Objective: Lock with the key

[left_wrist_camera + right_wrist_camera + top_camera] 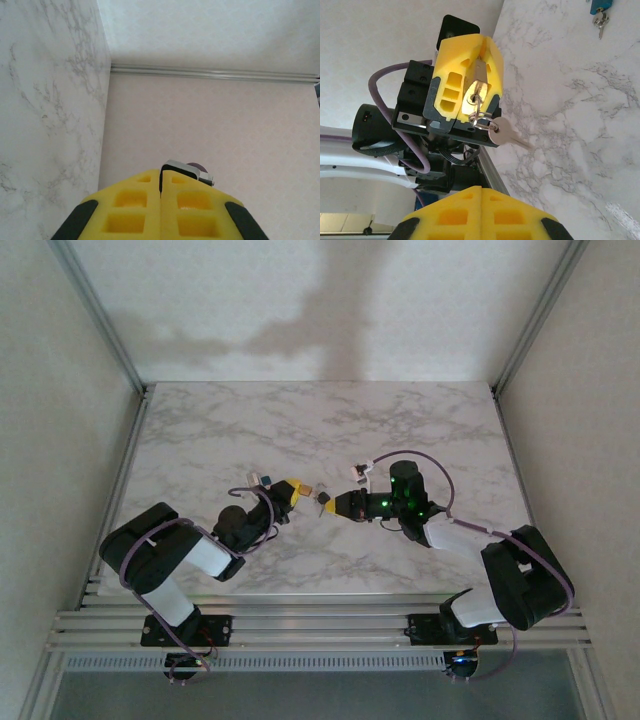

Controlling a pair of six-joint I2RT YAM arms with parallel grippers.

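The left gripper (480,55), clamped on the brass padlock, directly faces the closed right gripper (481,190) nearby; a spare key (507,136) dangles.

Grippers, keys, padlock: the tally
Two grippers: left gripper (481,45), right gripper (481,189); one ring (481,119) carrying two keys, inserted key (478,92) and dangling key (506,136); two padlocks, one brass, one blue with its own keys.
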